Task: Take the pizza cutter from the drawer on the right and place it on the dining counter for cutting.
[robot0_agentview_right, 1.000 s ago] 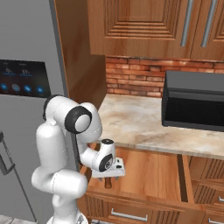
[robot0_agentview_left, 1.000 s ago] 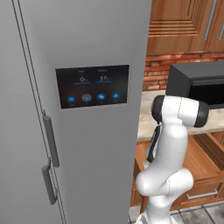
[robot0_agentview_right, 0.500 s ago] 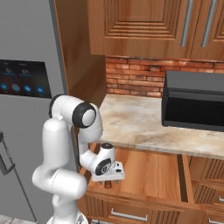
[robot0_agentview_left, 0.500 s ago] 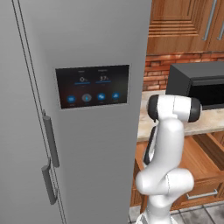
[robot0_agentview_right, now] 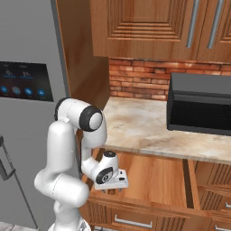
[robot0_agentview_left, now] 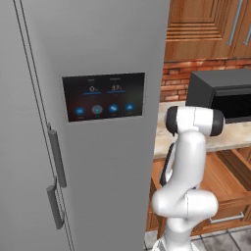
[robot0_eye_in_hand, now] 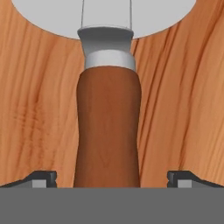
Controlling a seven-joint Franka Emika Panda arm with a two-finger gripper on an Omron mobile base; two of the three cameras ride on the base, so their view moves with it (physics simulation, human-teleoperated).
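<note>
Lowering pincer (robot0_eye_in_hand: 112,179) spread wide, astride brown-handled grey-bladed pizza cutter (robot0_eye_in_hand: 108,131) in open reddish wooden drawer (robot0_agentview_right: 153,173); squeeze next.

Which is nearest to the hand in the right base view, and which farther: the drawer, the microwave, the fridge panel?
Measured from the hand:
1. Drawer: the hand hangs inside it, open, over the pizza cutter.
2. Fridge panel: up, on the left.
3. Microwave: on the worktop, up on the right.
</note>
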